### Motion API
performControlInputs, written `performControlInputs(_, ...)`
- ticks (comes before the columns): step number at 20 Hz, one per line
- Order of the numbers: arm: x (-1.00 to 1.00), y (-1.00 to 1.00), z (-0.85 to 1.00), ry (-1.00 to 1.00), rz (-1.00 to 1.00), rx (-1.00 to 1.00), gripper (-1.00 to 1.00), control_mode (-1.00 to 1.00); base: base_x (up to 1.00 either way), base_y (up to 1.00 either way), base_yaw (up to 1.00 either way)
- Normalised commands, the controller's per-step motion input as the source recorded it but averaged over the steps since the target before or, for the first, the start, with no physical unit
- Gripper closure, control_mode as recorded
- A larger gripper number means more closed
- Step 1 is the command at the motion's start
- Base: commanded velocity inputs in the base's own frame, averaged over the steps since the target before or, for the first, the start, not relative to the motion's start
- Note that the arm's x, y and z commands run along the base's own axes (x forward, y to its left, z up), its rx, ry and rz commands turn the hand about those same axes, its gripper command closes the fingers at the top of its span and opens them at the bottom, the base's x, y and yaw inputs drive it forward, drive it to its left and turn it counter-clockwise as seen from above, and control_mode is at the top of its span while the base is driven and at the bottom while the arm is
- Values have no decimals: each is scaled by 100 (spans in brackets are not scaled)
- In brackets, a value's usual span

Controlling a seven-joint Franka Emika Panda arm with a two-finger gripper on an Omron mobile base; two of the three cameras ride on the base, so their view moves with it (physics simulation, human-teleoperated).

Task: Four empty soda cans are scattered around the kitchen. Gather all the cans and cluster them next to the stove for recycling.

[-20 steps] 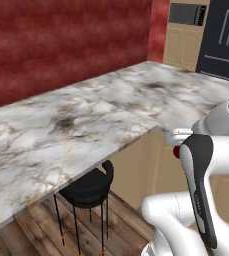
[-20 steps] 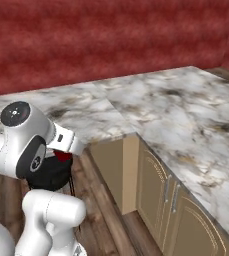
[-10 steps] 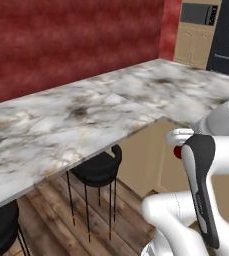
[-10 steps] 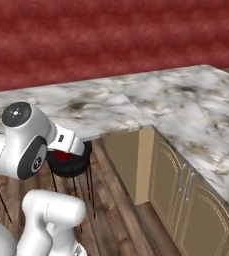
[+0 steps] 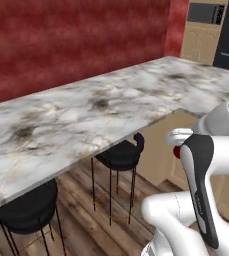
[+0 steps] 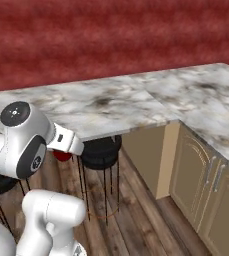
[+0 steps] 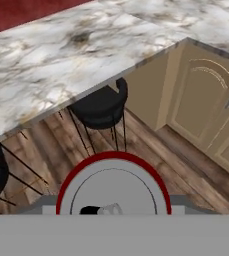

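Close up, claw (image 7: 113, 212) clamped on red soda can (image 7: 113, 187), silver top facing hand camera, held in the air above wood floor (image 7: 151, 150). Can's red edge peeks by the wrist (image 5: 177, 151) (image 6: 62, 155). Just beyond, black stool (image 7: 100, 107) tucked under marble table (image 5: 86, 112). Tan cabinets (image 6: 201, 175) right; red wall (image 6: 111, 35) behind.

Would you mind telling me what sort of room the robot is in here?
Most likely a home kitchen: a long grey-veined marble counter, round black bar stools tucked beneath it, and beige arched-panel base cabinets on a wooden floor.
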Motion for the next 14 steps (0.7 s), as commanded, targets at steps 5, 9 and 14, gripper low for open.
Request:
performControlInputs(5,0,0,0,0,0,0,100,100,-39,58,0)
performControlInputs(9,0,0,0,0,0,0,100,100,-40,63,0)
performControlInputs(14,0,0,0,0,0,0,100,100,-31,66,2)
